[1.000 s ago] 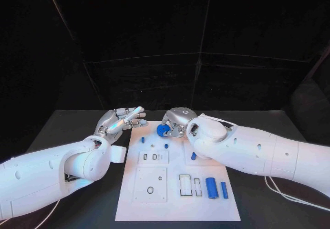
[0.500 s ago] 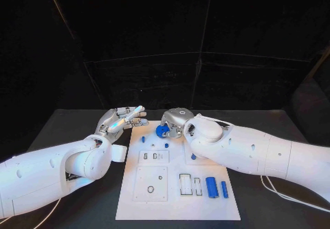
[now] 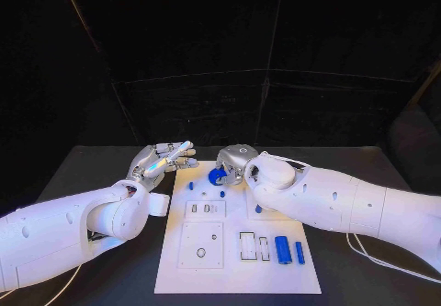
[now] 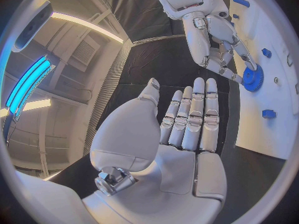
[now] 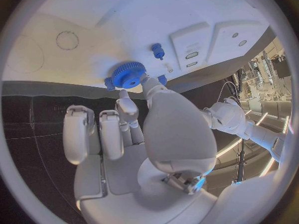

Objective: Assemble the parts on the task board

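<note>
Head view, items by size: black table (image 3: 83, 167); white task board (image 3: 230, 268) lying lengthwise at its middle. Board holds two raised white plates with cut-outs (image 3: 202, 245), two narrow rectangular slots (image 3: 248, 247) near its front right, and beside them two blue bars (image 3: 284, 250) lying flat. Smaller blue pegs (image 3: 191, 187) stand toward the far end. Right hand (image 3: 235, 164) at the far end of the board, fingertips pinching a blue gear (image 3: 216, 178) that is at the board surface. Left hand (image 3: 164, 160) just off the board's left edge, fingers straight and apart, holding nothing.
</note>
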